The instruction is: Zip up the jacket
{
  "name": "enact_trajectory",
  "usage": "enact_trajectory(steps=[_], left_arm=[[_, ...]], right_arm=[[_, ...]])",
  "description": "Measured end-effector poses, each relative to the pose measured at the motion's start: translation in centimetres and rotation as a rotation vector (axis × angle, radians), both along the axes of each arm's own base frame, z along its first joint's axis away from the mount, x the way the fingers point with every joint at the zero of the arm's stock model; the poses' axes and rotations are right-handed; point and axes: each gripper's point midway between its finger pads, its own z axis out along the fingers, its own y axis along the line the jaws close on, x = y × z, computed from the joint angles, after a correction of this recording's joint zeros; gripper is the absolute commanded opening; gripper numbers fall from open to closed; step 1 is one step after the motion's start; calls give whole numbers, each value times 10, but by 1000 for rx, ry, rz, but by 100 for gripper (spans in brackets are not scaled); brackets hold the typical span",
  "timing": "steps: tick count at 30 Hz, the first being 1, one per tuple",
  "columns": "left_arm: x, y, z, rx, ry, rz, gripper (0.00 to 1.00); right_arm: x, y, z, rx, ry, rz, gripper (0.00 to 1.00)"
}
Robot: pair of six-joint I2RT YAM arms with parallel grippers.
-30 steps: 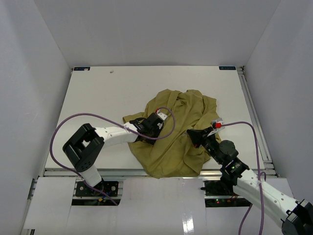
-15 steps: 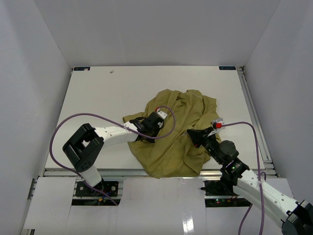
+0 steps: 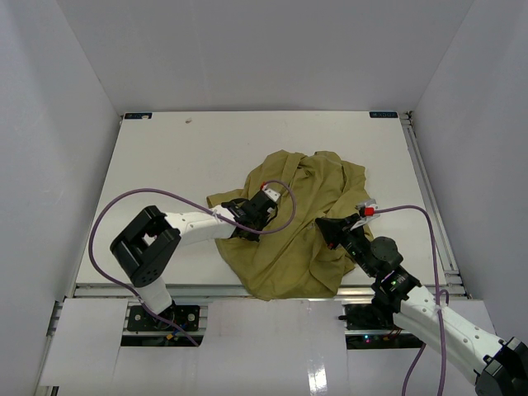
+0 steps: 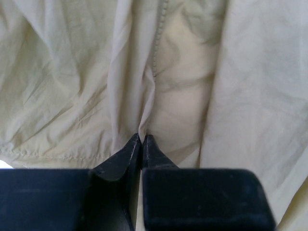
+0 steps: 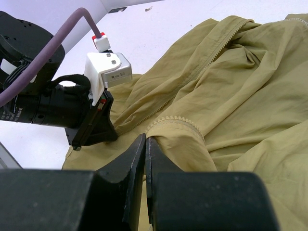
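- The jacket (image 3: 301, 235) lies crumpled in a heap on the white table (image 3: 181, 157). Its near hem is close to the table edge where the arms are mounted.
- The left gripper (image 4: 143, 138) is at the jacket's left side. Its two fingers are pressed together on a thin raised ridge of the cloth, so it is clamped on the jacket.
- Just beyond this ridge, a row of zipper teeth runs away from the fingers. No slider is visible in the left wrist view.
- The right gripper (image 5: 145, 138) is at the jacket's near right part. Its fingers are brought together, and the tips touch a rolled edge with teeth (image 5: 175, 122). It cannot be told whether cloth is caught between them.
- A row of zipper teeth (image 5: 219, 50) runs along the jacket's front edge, beyond the right fingertips. The slider and the bottom pin cannot be found in any view.
- The step in hand seems to be the early one: taking hold of the cloth to spread the jacket and lay the two front edges open. The zipping itself has not begun, since the front is not joined.
- The next move probably calls for pulling the two held parts apart and flat, gently, until both rows of teeth and the slider show. Only after this can one gripper hold the jacket's hem and the other draw the slider.
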Motion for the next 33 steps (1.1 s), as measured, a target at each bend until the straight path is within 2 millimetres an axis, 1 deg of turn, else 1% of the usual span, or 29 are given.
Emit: enact_trajectory(steps=[4, 6, 9, 10, 11, 12, 15, 18, 19, 20, 21, 23, 24, 27, 30, 32, 33], left_arm=[[3, 2, 1, 10, -15, 16, 15], [4, 1, 3, 6, -19, 17, 22], [6, -6, 8, -23, -21, 6, 27], [7, -10, 11, -35, -23, 0, 24], [8, -14, 14, -52, -24, -7, 9], [9, -18, 16, -67, -26, -15, 1], [11, -26, 21, -98, -28, -35, 0], [9, -28, 20, -106, -19, -43, 0], [9, -29, 20, -108, -17, -45, 1], [9, -29, 20, -109, -16, -46, 13], [8, -29, 20, -109, -15, -46, 28], [8, -28, 20, -108, -13, -42, 44], [8, -28, 19, -104, -13, -43, 47], [7, -26, 19, -96, -9, -42, 48], [6, -25, 17, -86, -4, -46, 40], [6, -23, 12, -70, 4, -46, 34], [6, -22, 9, -62, 9, -45, 33]], right_arm=[[0, 0, 0, -1, 1, 3, 8], [-1, 1, -2, -4, 4, 10, 8], [-2, 4, -7, -17, 20, 22, 8], [-2, 4, -9, -23, 27, 26, 8], [-3, 5, -11, -28, 33, 29, 8], [-3, 5, -12, -31, 37, 32, 8], [-3, 5, -15, -37, 44, 33, 8], [-4, 5, -15, -39, 47, 33, 8], [-4, 5, -16, -41, 49, 33, 8], [-4, 5, -16, -42, 50, 33, 8], [-4, 5, -17, -43, 52, 33, 8], [-4, 5, -19, -48, 58, 33, 8], [-4, 5, -20, -51, 62, 33, 8], [-3, 5, -23, -59, 71, 33, 8], [-3, 5, -26, -64, 78, 34, 8], [-3, 5, -26, -65, 79, 34, 8], [-3, 5, -26, -65, 78, 34, 8]])
